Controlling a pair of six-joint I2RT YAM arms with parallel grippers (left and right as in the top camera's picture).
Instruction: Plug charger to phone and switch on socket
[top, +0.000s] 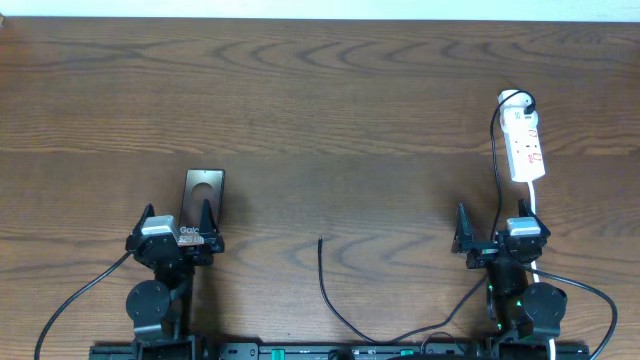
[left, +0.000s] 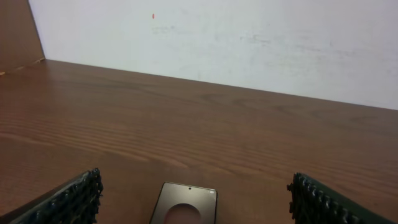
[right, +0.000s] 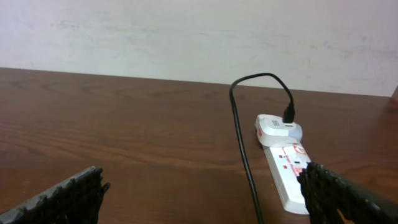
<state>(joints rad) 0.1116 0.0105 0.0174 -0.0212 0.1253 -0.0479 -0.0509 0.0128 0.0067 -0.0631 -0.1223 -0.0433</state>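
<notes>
The phone (top: 204, 192) lies flat on the wooden table, grey screen side up with its round ring showing. My left gripper (top: 179, 222) stands open well above the phone's near end, a finger on either side; the left wrist view shows the phone (left: 185, 205) low between the wide-spread fingers (left: 71, 200), not touched. The socket (top: 525, 140) is a white strip with red marks at the right. The charger (top: 322, 272) runs as a thin black cable from the socket's far end, its loose tip lying mid-table. My right gripper (top: 493, 232) is open and holds nothing, near the socket (right: 285, 167) and the charger cable (right: 242, 143).
A white cord (top: 535, 195) leaves the socket's near end toward the right arm base. Thicker black robot cables (top: 80, 295) trail along the table's front edge. A pale wall (left: 249, 37) stands beyond the table's far edge.
</notes>
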